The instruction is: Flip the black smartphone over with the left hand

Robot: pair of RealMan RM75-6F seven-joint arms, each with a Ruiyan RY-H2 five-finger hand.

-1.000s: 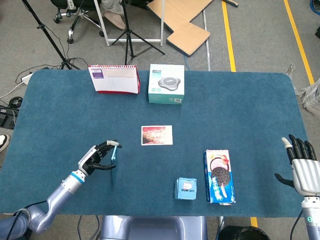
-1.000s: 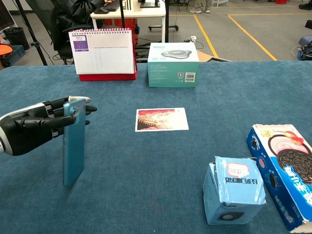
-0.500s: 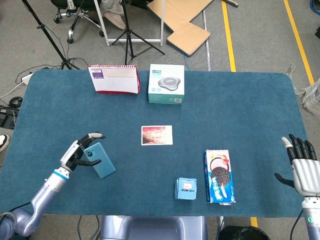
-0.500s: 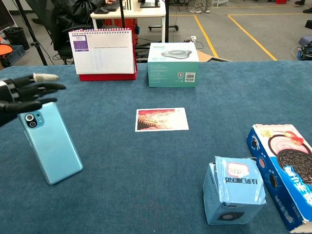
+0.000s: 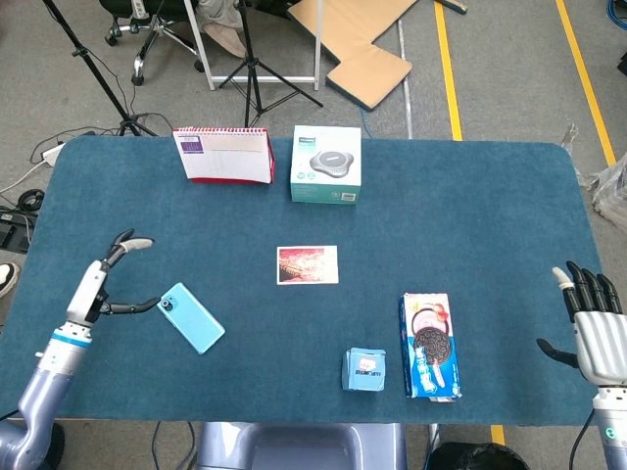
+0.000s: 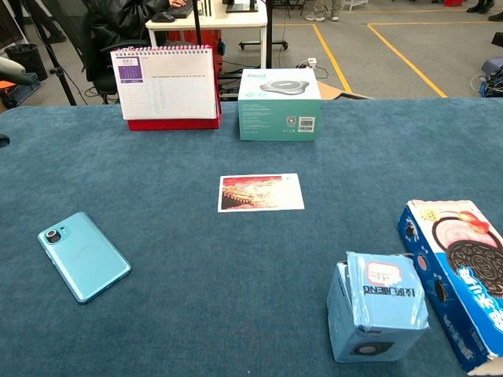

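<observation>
Nearly done: we judge the flip complete; only withdrawal seems left
Smartphone (image 5: 191, 317): lies flat on the table (image 5: 470, 215), teal back and camera lens up, near the left edge
Left hand (image 5: 101, 284): fingers spread, holding nothing, just beside the phone
Right hand (image 5: 592, 328): fingers apart, empty, well apart

The table (image 6: 369, 157) is covered with a matt blue cloth of fine rough texture; the smartphone (image 6: 83, 255) lying on it has a smooth, glossy turquoise back, and the photo card (image 6: 260, 192) looks like shiny printed paper. The teal box (image 6: 279, 104) and the cookie box (image 6: 460, 275) seem printed cardboard, the second one glossy; the calendar (image 6: 165, 85) has matt paper pages.
</observation>
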